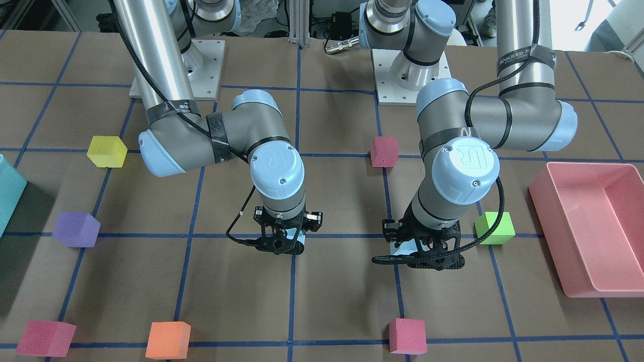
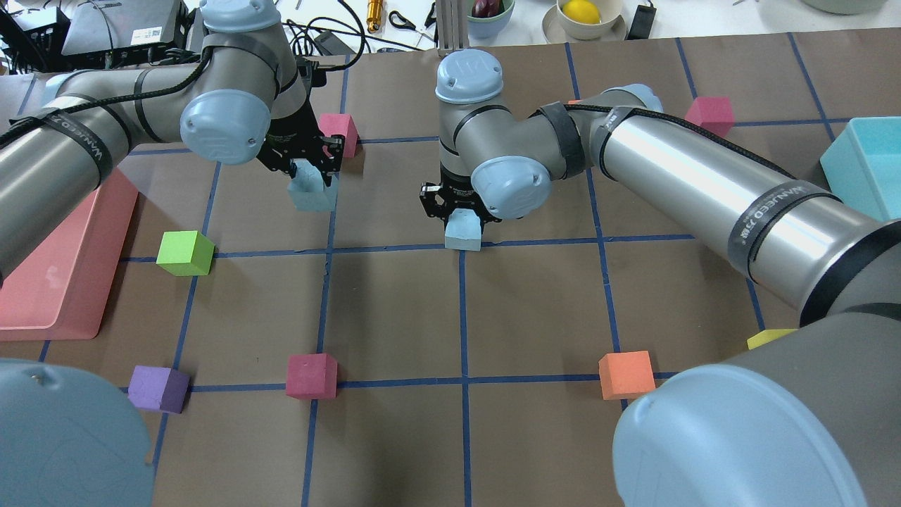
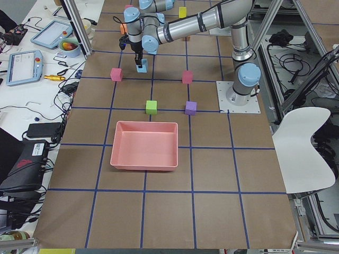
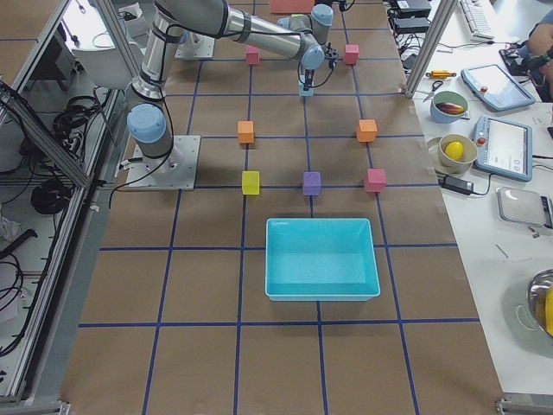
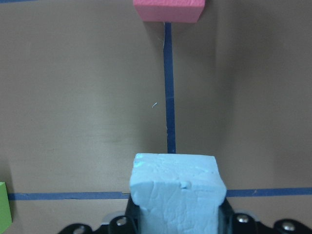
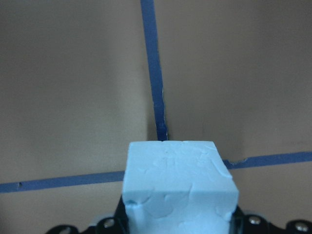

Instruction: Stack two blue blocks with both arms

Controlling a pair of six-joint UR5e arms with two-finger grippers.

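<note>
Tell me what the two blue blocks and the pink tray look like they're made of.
Blue blocks: likely soft foam with a matte finish; the faces show fine cracks and small dents. Pink tray: probably moulded plastic, smooth with a slight sheen, thin walls and rounded corners.

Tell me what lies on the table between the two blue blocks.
Nothing: the overhead view shows only bare brown table cover between the left blue block and the right blue block.
</note>
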